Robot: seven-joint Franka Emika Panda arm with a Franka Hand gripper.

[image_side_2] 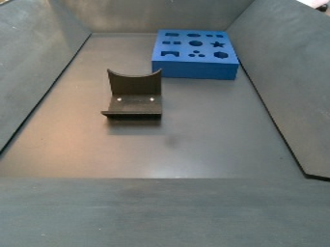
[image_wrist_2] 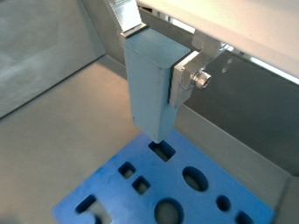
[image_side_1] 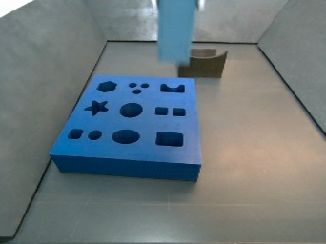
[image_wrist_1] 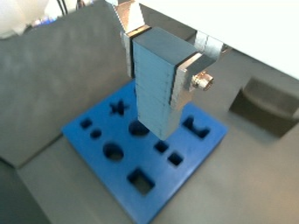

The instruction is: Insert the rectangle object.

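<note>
My gripper (image_wrist_1: pixel 160 51) clamps one smooth, pale steel-blue block (image_wrist_1: pixel 156 83), held upright above one bright-blue board (image_wrist_1: pixel 146 144) with shaped holes. One dark notched block (image_side_2: pixel 131 97) sits apart.

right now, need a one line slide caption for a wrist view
Gripper holds the pale steel-blue rectangular block upright above the bright-blue board with shaped holes.

- The gripper (image_wrist_1: pixel 162 54) shows in both wrist views, with flat silver metal plate fingers (image_wrist_2: pixel 187 77)
- A round silver screw (image_wrist_1: pixel 205 80) sits on one finger plate
</note>
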